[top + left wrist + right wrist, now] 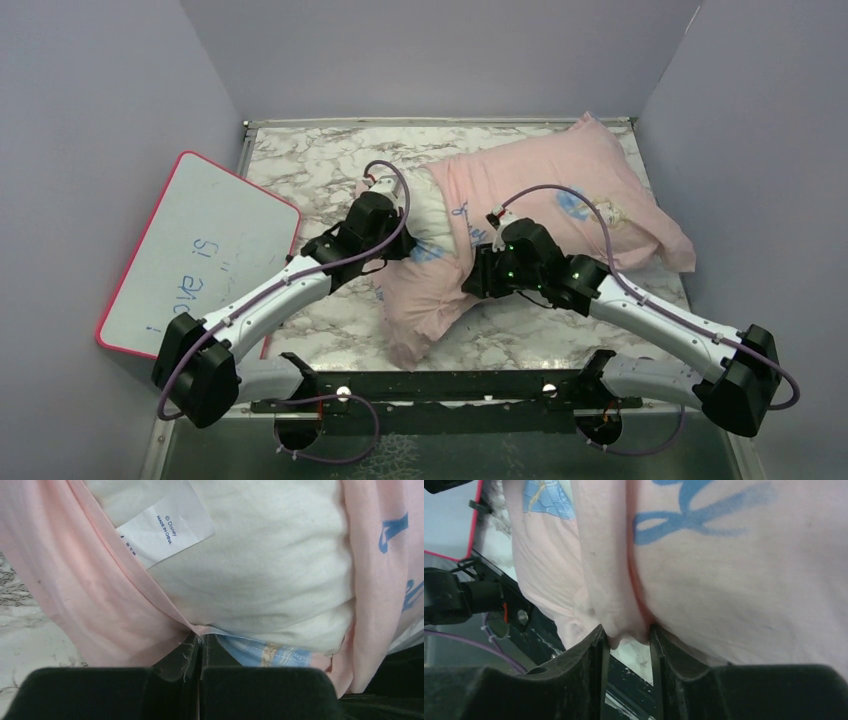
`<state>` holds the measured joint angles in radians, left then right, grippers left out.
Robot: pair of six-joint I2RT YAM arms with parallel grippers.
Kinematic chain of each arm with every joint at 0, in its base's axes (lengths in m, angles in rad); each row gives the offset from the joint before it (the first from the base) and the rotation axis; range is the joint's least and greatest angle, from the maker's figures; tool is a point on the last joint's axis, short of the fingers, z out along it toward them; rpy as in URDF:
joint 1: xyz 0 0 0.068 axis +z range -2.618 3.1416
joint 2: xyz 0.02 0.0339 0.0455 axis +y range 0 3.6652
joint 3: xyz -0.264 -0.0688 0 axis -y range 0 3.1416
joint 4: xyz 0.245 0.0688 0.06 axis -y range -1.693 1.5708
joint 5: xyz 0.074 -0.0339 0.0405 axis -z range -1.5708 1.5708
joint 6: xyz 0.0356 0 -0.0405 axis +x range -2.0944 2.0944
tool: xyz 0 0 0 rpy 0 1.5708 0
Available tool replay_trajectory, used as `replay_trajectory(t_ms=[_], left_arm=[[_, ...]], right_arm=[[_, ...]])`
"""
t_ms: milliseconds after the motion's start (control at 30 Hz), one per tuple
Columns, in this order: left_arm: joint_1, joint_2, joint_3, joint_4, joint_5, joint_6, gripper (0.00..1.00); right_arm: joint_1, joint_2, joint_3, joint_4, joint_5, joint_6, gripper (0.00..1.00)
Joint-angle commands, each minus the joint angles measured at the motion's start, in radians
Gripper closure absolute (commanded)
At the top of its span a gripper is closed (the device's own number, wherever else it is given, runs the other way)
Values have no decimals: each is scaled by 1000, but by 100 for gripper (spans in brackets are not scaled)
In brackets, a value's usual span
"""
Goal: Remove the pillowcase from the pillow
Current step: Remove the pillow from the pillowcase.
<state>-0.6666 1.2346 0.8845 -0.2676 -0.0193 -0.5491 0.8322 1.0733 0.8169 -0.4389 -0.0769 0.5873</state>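
Pillow (260, 570) mostly hidden inside pillowcase (90, 595); whiteboard (200, 250) corner behind left arm (270, 300).

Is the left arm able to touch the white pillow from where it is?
Probably yes: the bare pillow lies just beyond the left gripper, uncovered, though it is shut on the pillowcase edge.

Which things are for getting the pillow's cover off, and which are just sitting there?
For the job:
pillowcase
pillow
left gripper, pinching the pillowcase's edge
right gripper, at a fold of the pillowcase

Just lying about:
whiteboard, beside the table
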Motion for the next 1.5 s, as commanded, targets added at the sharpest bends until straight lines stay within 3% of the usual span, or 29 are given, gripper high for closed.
replay_trajectory(t_ms=[0, 300, 500, 633, 800, 1033, 1167, 1467], left_arm=[[4, -62, -52, 8, -8, 14, 100], [5, -286, -218, -28, 8, -74, 100], [4, -330, -243, -42, 19, -107, 98], [4, -351, -251, -52, 18, -143, 55], [4, -387, -253, -81, 71, -255, 33], [2, -463, -299, -86, 163, -465, 28], [1, -488, -314, -4, 155, -545, 26], [-4, -282, -165, 109, 114, -563, 25]], right_arm=[[7, 52, 64, -40, -8, -40, 57], [7, 127, 138, -87, -39, -108, 53], [7, 99, 145, -92, -27, -129, 87], [6, 92, 139, -93, 8, -127, 92], [6, 80, 94, -43, 20, -103, 92], [6, 78, 72, 3, 12, -88, 92], [7, 80, 66, 7, -4, -96, 92], [7, 58, 35, 19, -38, -82, 92]])
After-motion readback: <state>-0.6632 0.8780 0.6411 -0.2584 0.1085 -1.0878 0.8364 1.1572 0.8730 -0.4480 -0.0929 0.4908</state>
